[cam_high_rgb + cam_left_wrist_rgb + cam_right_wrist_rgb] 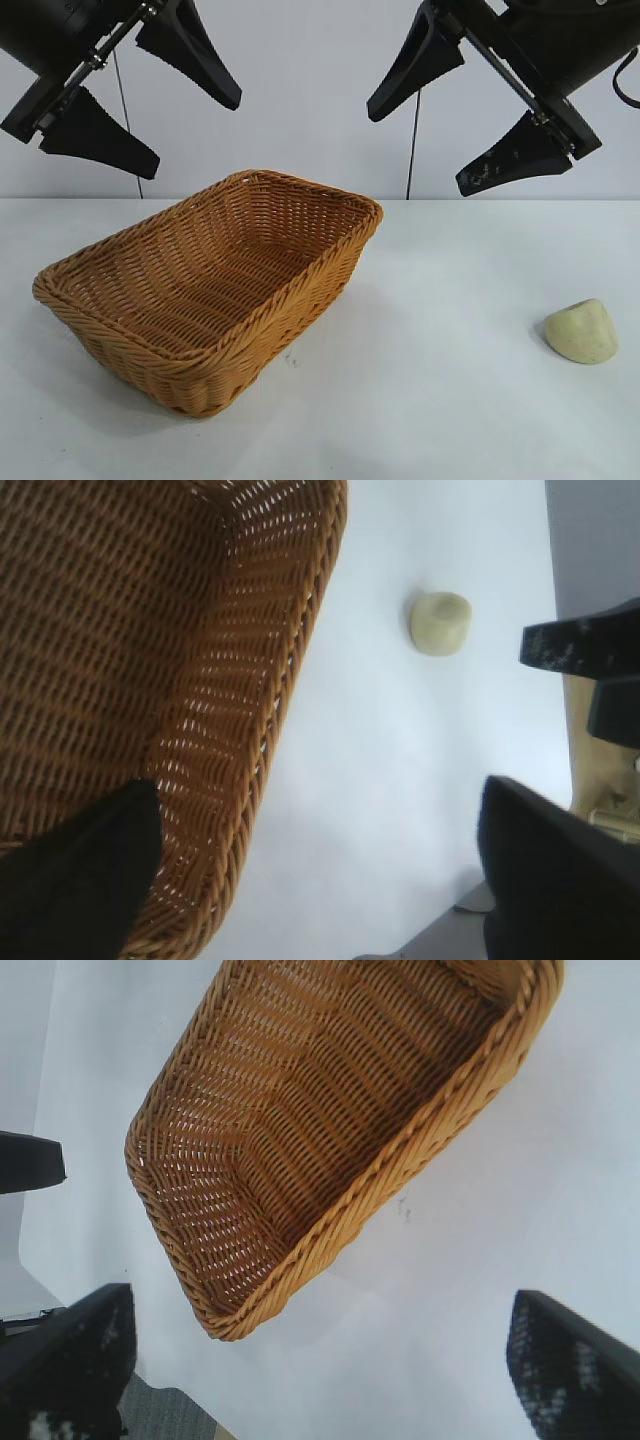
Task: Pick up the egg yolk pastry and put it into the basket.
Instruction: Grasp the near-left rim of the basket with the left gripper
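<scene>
Large rectangular golden-tan woven wicker basket (215,285) sits left of centre in exterior view, on white table (430,400), nothing inside. Small pale yellow-cream dome-shaped egg yolk pastry (582,331) lies on table at lower right of frame, well apart from basket. My left gripper (150,95) hangs high at upper left, black fingers spread wide, holding nothing. My right gripper (465,135) hangs high at upper right, above table between basket and pastry, fingers likewise spread wide, holding nothing.
</scene>
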Robot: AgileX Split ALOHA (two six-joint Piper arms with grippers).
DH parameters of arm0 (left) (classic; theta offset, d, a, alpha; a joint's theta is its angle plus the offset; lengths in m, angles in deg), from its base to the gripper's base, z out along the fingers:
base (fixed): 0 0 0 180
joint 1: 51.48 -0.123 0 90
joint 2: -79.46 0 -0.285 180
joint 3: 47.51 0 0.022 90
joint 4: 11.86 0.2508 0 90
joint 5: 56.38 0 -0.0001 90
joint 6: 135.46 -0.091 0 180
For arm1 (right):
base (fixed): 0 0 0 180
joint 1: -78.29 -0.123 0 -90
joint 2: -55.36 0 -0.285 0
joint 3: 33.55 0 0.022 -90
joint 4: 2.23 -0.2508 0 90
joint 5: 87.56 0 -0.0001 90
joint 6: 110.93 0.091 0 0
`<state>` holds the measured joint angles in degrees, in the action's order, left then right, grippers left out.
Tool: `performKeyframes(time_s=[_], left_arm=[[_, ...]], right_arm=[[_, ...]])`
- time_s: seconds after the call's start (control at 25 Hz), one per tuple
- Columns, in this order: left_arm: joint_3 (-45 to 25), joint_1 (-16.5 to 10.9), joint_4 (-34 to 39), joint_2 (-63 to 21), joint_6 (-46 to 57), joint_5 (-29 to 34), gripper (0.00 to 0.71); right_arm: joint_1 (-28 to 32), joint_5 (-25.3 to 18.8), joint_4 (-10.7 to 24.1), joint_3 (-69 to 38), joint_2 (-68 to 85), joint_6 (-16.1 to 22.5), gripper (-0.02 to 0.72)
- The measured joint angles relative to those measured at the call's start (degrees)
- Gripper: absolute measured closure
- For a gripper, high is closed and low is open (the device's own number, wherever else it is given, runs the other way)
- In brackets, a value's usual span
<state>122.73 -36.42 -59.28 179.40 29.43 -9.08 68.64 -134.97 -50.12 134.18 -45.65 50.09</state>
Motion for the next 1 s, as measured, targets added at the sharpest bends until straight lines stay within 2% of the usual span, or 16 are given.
performKeyframes(time_s=[0.2,0.48,0.76,1.0], left_arm=[[0.0,-1.8,4.0,-3.2,1.2,1.3,0.046],[-1.2,-2.0,14.2,-9.4,11.3,4.7,0.046],[-11.5,-2.0,18.3,-18.4,22.4,4.1,0.046],[-17.6,-2.0,18.9,-21.4,31.5,-2.0,0.046]], right_arm=[[0.0,0.0,0.0,0.0,0.0,0.0,0.008],[0.0,0.0,0.0,0.0,0.0,0.0,0.008],[0.0,0.0,0.0,0.0,0.0,0.1,0.008],[0.0,0.0,0.0,0.0,0.0,0.1,0.008]])
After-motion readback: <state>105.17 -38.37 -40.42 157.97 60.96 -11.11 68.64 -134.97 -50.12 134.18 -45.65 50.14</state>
